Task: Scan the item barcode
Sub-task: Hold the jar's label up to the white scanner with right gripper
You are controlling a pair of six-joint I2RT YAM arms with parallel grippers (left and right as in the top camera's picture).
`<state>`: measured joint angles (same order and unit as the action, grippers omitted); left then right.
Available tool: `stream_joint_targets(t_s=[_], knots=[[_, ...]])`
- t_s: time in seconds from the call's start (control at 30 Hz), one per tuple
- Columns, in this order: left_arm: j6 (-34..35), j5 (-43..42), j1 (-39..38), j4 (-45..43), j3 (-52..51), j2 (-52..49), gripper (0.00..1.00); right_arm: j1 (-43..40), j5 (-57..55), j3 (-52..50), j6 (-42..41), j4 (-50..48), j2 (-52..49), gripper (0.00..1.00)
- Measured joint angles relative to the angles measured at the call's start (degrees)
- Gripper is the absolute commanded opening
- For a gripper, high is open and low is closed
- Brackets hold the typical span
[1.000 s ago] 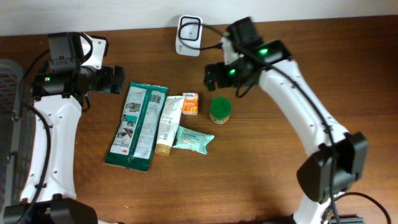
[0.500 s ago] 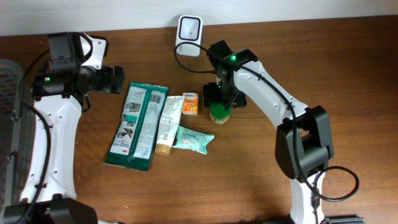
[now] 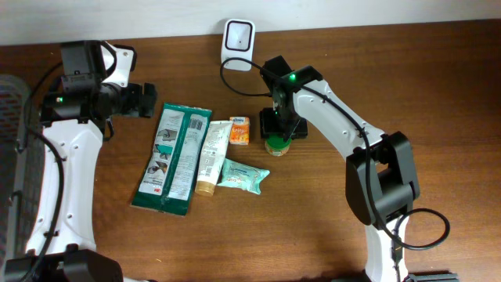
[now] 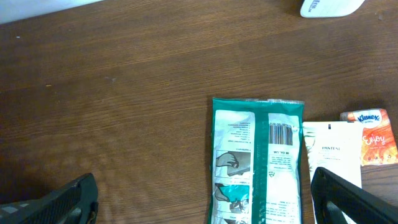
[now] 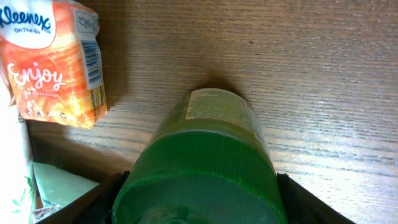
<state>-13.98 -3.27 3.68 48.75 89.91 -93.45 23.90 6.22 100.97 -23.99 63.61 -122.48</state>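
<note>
The brown wooden table (image 3: 329,219) holds a few small things. At the back edge sits a white scanner (image 3: 239,37). In the middle lies a long green packet (image 3: 172,159), flat, with its barcode facing up. A white tube (image 3: 211,157) lies right beside it, touching. Next comes a small orange tissue pack (image 3: 239,130) (it says Kleenex), then a jar with a green lid (image 5: 205,162), standing up. A pale green soft pack (image 3: 244,174) lies near the tissue pack and touches the tube.
</note>
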Motion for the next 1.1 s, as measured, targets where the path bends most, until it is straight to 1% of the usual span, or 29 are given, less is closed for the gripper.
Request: stream_joint_targets(t_s=[0.1, 0.13, 0.17, 0.23, 0.3, 0.37, 0.43, 0.47, 0.5, 0.53, 0.57, 0.63, 0.67, 0.7, 0.77, 0.83, 0.87, 0.9, 0.93, 1.0, 1.07, 1.1], knots=[[0.0, 0.0, 0.0, 0.0, 0.0, 0.0, 0.99, -0.02, 0.02, 0.0, 2.16, 0.55, 0.0, 0.66], [0.0, 0.0, 0.0, 0.02, 0.0, 0.0, 0.99, -0.17, 0.02, 0.17, 3.91, 1.55, 0.0, 0.65], [0.0, 0.0, 0.0, 0.0, 0.0, 0.0, 0.99, -0.35, 0.0, 0.79, 7.63, 3.52, -0.07, 0.65], [0.0, 0.0, 0.0, 0.0, 0.0, 0.0, 0.99, -0.5, 0.48, 5.09, 12.57, 6.99, -0.92, 0.64], [-0.02, 0.0, 0.0, 0.0, 0.0, 0.0, 0.99, -0.61, 3.93, 11.37, 18.25, 9.33, -1.11, 0.63], [0.0, 0.0, 0.0, 0.02, 0.0, 0.0, 0.99, -0.81, 11.61, 18.43, 23.39, 11.5, -1.11, 0.63], [-0.02, 0.0, 0.0, 0.02, 0.0, 0.0, 0.99, -1.51, 21.07, 22.67, 27.65, 14.62, -1.14, 0.61], [0.0, 0.0, 0.0, 0.02, 0.0, 0.0, 0.99, -2.34, 26.27, 24.2, 29.38, 15.82, -1.14, 0.62], [0.0, 0.0, 0.0, -0.04, 0.0, 0.0, 0.99, -2.82, 28.61, 24.87, 30.21, 16.61, -1.14, 0.61], [-0.02, 0.0, 0.0, 0.02, 0.0, 0.0, 0.99, -4.66, 36.39, 26.29, 32.7, 18.21, -1.14, 0.6], [-0.02, 0.0, 0.0, 0.0, 0.0, 0.0, 0.99, -5.95, 40.81, 26.91, 34.12, 19.54, -1.14, 0.6], [0.0, 0.0, 0.0, -0.02, 0.0, 0.0, 0.99, -8.24, 46.34, 27.89, 36.04, 19.76, -1.14, 0.59], [0.0, 0.0, 0.0, 0.0, 0.0, 0.0, 0.99, -9.11, 46.36, 27.98, 36.74, 19.21, -1.14, 0.59], [0.0, 0.0, 0.0, -0.02, 0.0, 0.0, 0.99, -9.25, 45.92, 27.98, 36.87, 18.67, -1.14, 0.59], [0.0, 0.0, 0.0, -0.04, 0.0, 0.0, 0.99, -7.89, 38.53, 28.09, 37.24, 13.33, -1.14, 0.59], [-0.02, 0.0, 0.0, 0.0, 0.0, 0.0, 0.99, -4.44, 24.61, 28.09, 36.63, 5.86, -1.14, 0.55], [0.0, 0.0, 0.0, 0.02, 0.0, 0.0, 0.99, -1.86, 14.1, 28.06, 36.44, -0.81, -1.25, 0.53], [0.0, 0.0, 0.0, 0.0, 0.0, 0.0, 0.99, -0.55, 8.79, 28.13, 36.46, -3.15, -1.38, 0.53], [0.0, 0.02, 0.0, -0.02, -0.02, 0.0, 0.99, 0.7, 2.99, 28.04, 37.11, -7.93, -1.68, 0.52], [-0.02, 0.0, 0.0, -0.11, 0.0, 0.0, 0.99, 1.62, -3.06, 28.09, 39.69, -16.96, -2.93, 0.51], [0.0, 0.0, 0.0, -0.02, 0.0, 0.0, 0.99, 1.64, -8.04, 28.15, 46.64, -25.73, -5.4, 0.51], [-0.02, -0.02, 0.0, 0.04, 0.0, 0.0, 0.99, 1.53, -9.51, 28.15, 50.66, -31.85, -7.1, 0.51]])
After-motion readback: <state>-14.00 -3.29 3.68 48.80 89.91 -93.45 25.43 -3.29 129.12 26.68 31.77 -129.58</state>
